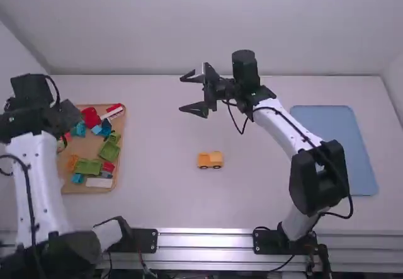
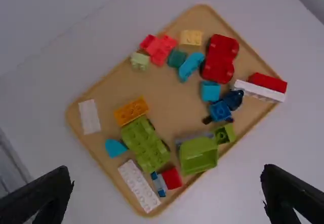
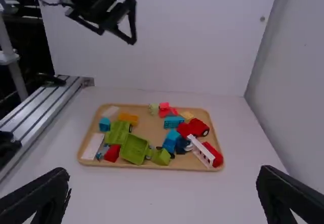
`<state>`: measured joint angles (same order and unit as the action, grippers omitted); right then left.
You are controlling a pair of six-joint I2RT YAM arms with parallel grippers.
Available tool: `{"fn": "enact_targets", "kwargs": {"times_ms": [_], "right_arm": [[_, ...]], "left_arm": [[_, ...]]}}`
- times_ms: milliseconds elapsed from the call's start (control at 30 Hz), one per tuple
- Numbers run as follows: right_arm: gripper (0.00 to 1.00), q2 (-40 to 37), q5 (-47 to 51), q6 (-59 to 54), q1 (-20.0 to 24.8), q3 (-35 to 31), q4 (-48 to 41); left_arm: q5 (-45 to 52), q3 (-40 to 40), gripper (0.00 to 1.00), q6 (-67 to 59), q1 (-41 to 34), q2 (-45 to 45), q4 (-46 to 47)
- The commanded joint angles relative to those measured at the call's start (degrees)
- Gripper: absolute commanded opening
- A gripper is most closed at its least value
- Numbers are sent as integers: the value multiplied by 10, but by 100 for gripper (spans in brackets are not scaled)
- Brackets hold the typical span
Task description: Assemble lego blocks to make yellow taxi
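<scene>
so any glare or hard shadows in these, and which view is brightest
High view: brightest, pale streaks along the metal rail, no hard shadow beside the orange vehicle. Left wrist view: dimmer, left gripper near black. Right wrist view: also dimmer, table softly lit.

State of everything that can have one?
Left pincer: open, above the brown tray
Right pincer: open, nothing gripped
Yellow toy truck: on its wheels, on the bare table, ungripped
Brown tray: flat on the table, holding many blocks
Red toy car: in the brown tray, ungripped
Green bin block: in the brown tray, hollow side showing
Blue mat: lying flat
</scene>
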<state>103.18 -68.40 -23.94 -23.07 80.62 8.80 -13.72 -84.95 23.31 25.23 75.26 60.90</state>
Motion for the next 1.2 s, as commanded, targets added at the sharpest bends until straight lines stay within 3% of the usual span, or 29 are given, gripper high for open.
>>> {"fn": "enact_targets", "kwargs": {"times_ms": [0, 267, 633, 900, 1167], "right_arm": [[99, 6, -6, 0, 3, 20, 2], [99, 6, -6, 27, -7, 20, 15], [99, 6, -6, 28, -7, 20, 1], [99, 6, -6, 32, -8, 19, -7], [99, 6, -6, 32, -7, 19, -7]], "left_arm": [[55, -55, 99, -37, 3, 57, 13], [54, -243, 99, -60, -1, 238, 80], [35, -439, 99, -102, 0, 395, 122], [30, -496, 99, -144, 37, 474, 122], [101, -496, 99, -155, 112, 560, 115]]}}
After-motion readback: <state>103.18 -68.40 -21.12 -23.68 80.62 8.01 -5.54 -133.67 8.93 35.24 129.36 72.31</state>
